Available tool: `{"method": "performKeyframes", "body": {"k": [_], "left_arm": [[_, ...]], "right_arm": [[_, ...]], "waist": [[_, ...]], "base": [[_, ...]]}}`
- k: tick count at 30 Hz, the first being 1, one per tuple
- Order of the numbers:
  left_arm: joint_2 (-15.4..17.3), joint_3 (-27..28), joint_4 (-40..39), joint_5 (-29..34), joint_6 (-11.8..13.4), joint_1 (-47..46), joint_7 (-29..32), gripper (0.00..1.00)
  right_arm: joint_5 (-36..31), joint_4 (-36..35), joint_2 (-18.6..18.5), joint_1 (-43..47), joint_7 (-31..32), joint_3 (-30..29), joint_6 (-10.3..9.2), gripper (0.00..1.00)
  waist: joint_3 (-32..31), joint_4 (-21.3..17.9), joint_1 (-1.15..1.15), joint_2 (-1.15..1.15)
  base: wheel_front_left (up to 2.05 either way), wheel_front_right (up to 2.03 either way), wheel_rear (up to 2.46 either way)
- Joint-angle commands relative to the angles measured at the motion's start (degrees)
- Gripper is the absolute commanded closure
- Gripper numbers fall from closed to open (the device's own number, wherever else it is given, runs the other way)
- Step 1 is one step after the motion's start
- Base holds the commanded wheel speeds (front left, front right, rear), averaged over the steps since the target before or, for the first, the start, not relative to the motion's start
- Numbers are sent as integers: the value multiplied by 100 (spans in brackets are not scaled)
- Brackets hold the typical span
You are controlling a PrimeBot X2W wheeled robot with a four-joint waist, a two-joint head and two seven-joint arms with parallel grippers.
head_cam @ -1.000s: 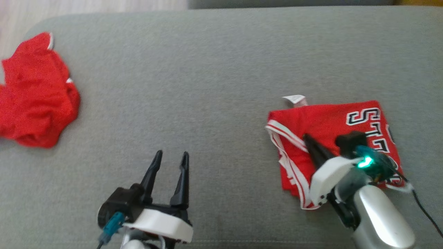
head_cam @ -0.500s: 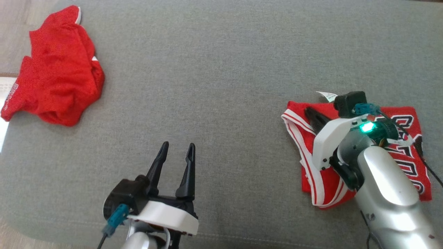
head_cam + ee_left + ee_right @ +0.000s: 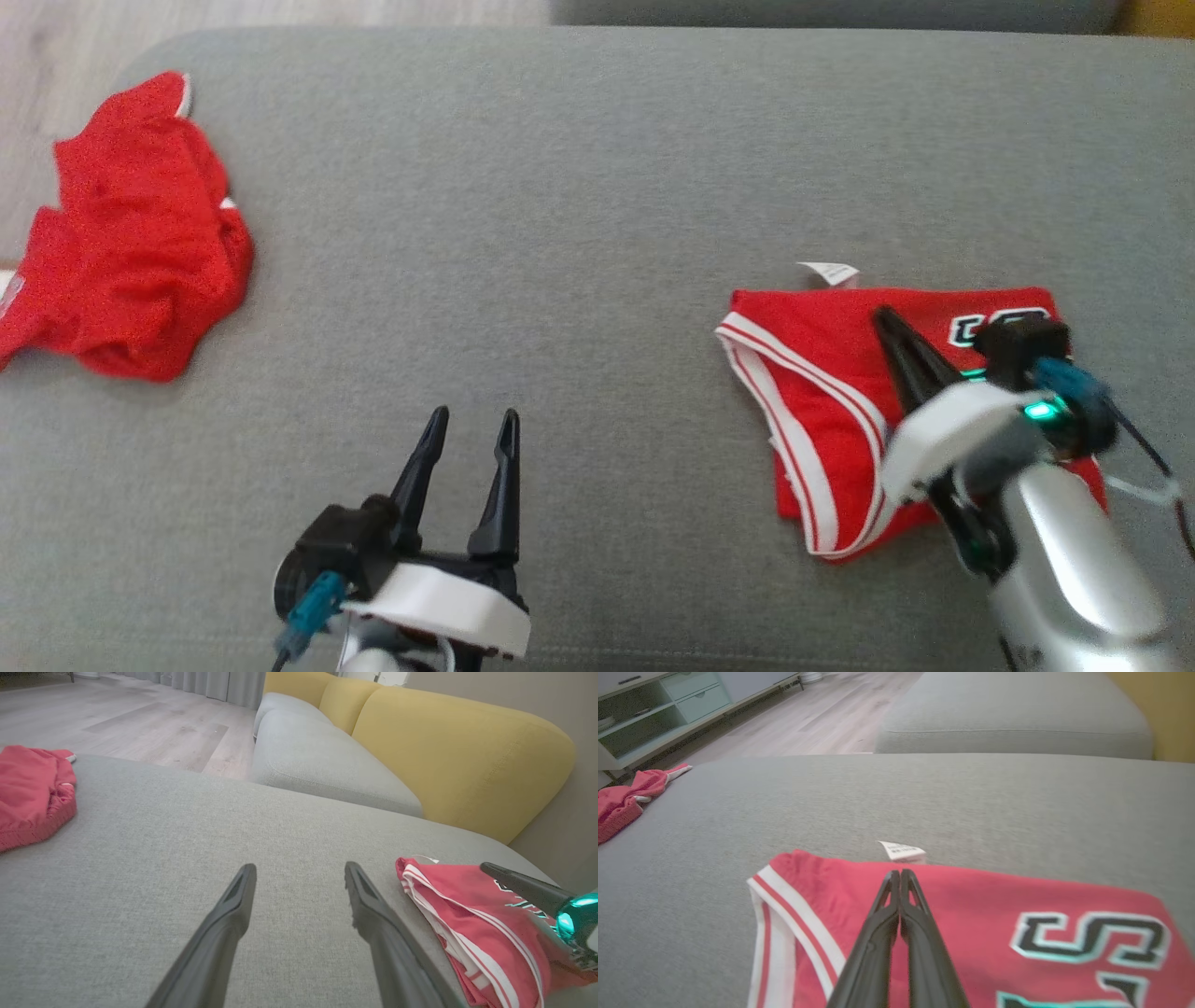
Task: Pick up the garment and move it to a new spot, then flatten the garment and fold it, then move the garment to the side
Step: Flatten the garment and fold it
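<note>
Far left on grey cushion (image 3: pixel 560 233): crumpled red garment (image 3: pixel 131 233). Lower middle: left gripper (image 3: pixel 474 413), fingers spread wide, empty. Right: folded red jersey (image 3: pixel 822 392) flat on cushion, white tag (image 3: pixel 829 272) at far edge; over it, right gripper (image 3: pixel 885 317), fingers pressed together, empty.

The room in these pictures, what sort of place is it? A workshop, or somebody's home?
Most likely a home living room. There is a grey sofa with yellow back cushions, a pale wood-look floor, and a low cabinet with shelves and drawers.
</note>
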Motion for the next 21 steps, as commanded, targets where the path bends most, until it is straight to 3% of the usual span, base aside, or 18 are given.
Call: {"method": "performKeyframes", "body": {"k": [1, 6, 13, 21], "left_arm": [[-28, 232, -142, 41, -21, -50, -70, 0], [-28, 267, -130, 63, -59, 22, -70, 0], [-28, 277, -145, 117, -96, -29, -70, 0], [-28, 266, -96, 153, -107, -88, -70, 0]], "right_arm": [[-78, -329, -83, 126, -123, -68, -4, 100], [-131, -593, -213, 614, -301, -347, -4, 100], [-272, -328, -240, 741, -489, -534, -4, 100], [-317, 471, -144, 672, -716, -21, -4, 100]], "waist": [[-119, -173, 0, 0], [-197, -388, 0, 0], [-92, -470, 0, 0], [54, -343, 0, 0]], "base": [[0, 0, 0], [0, 0, 0], [0, 0, 0], [0, 0, 0]]}}
